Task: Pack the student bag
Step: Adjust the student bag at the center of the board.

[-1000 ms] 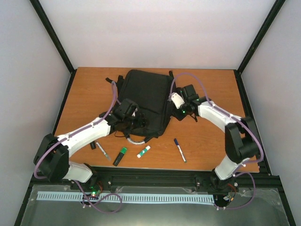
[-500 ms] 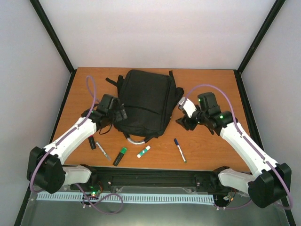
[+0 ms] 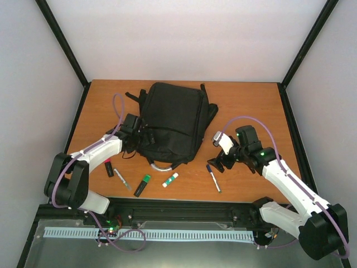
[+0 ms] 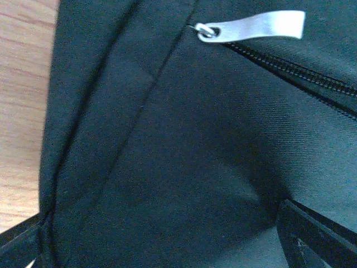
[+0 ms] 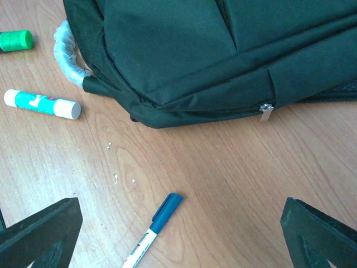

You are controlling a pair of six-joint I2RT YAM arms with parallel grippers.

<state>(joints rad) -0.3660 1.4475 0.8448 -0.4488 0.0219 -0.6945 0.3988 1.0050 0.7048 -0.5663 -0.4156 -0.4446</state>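
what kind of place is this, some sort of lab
Probably a robot test cell, not a classroom: a wooden table walled by white panels in a black frame, white left arm and right arm bolted at its near edge, a backpack and blue marker laid out.

Wood table [image 3: 251, 106] w/ black frame posts [image 3: 61, 39], white walls [image 3: 189, 39].

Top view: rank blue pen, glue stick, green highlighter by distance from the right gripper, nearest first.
1. blue pen: just in front of the right gripper, toward the near table edge.
2. glue stick: off to the gripper's left.
3. green highlighter: further left again.
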